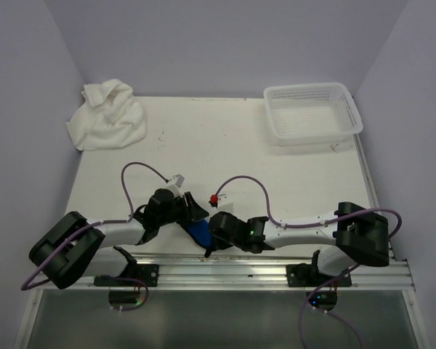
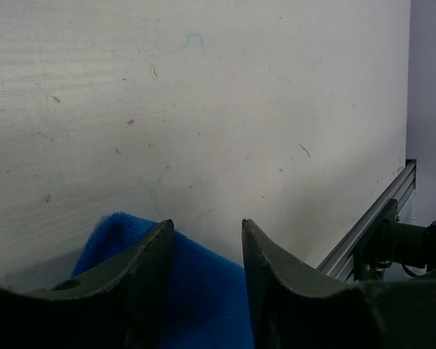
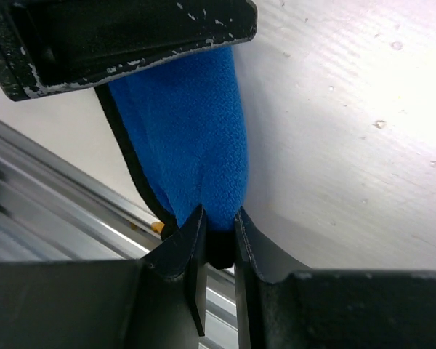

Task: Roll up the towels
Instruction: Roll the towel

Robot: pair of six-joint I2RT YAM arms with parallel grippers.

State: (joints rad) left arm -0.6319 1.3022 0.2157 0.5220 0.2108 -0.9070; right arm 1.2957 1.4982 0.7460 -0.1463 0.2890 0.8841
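Note:
The small blue towel (image 1: 199,233) lies bunched near the table's front edge, between my two grippers. My right gripper (image 3: 218,214) is shut on one folded end of the blue towel (image 3: 196,123). My left gripper (image 2: 207,224) hovers over the other end with its jaws apart, and blue towel (image 2: 203,291) shows in the gap below them. From above, the left gripper (image 1: 191,211) and right gripper (image 1: 215,231) nearly touch over the cloth. The large white towel (image 1: 106,116) sits crumpled at the far left corner, away from both arms.
A white perforated basket (image 1: 314,129) stands at the far right corner. An aluminium rail (image 1: 225,269) runs along the front edge, just in front of the blue towel. Cables loop over the table near both wrists, with a small red part (image 1: 213,200) on one.

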